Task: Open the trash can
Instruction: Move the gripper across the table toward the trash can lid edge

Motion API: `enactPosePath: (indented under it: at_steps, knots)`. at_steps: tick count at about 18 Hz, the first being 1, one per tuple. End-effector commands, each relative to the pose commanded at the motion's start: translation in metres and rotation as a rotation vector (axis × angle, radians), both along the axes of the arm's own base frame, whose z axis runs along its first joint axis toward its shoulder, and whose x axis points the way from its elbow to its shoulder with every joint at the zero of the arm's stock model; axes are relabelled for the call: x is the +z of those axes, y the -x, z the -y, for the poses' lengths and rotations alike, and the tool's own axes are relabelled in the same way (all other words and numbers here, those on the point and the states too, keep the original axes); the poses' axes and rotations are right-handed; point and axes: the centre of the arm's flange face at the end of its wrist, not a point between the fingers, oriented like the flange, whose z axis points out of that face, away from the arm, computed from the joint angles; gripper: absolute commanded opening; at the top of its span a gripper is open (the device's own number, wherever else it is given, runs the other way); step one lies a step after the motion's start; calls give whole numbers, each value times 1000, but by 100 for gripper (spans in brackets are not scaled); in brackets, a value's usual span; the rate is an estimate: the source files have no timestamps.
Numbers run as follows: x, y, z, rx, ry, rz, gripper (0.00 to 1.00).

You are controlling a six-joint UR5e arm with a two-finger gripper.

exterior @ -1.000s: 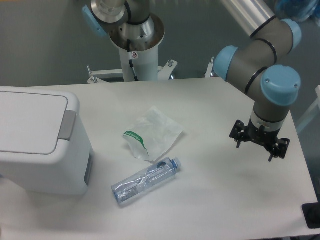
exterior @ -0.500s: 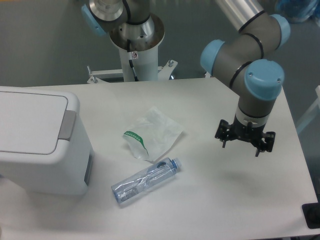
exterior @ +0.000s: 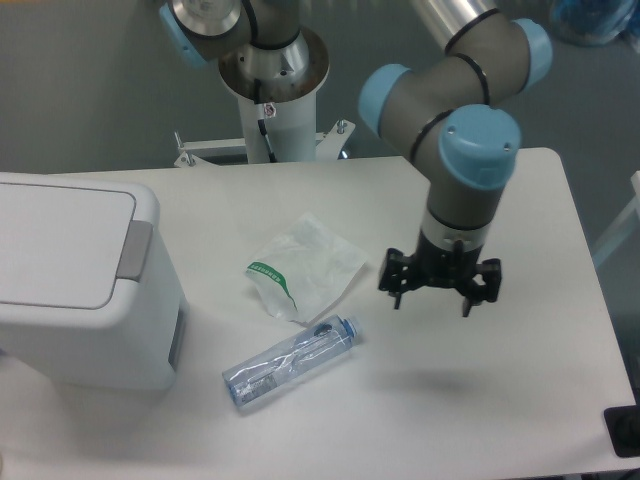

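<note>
**The bin is shut and the gripper is far from it**

The trash can (exterior: 80,285) sits at the left edge of the table (exterior: 500,400). Its flat white lid is down. The grey push tab (exterior: 133,250) is on the lid's right side, and nothing touches it.

The gripper (exterior: 438,295) hangs in the air over the right part of the table, well apart from the bin. Its jaws are spread wide and hold nothing.

Between the gripper and the bin lie a crumpled clear plastic bag (exterior: 305,265) with a green strip and an empty plastic bottle (exterior: 290,360) on its side.

What could go wrong? If the arm goes across too low, it could knock the bag or roll the bottle. If it misses the small tab and pushes the lid, the bin may not open.
</note>
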Motion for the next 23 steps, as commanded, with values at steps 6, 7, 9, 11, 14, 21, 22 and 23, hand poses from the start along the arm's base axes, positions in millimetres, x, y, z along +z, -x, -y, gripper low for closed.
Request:
enactPosePath:
  at_steps: [6,7,9,11,14,21,22,23]
  knots:
    - [50,-42,-36,77,-112,137,100]
    - [58,-49,-38,92,-141,156,100]
    - [79,-57,-40,166,-197,199,100]
    - [99,-66,-42,172,-232,199,100]
    - [124,-101,-44,144,-309,262,100]
    - [122,-168,-36,95,-293,296,100]
    - [122,-173,-32,94,-295,299,100]
    - [123,-174,-31,93,-298,298,100]
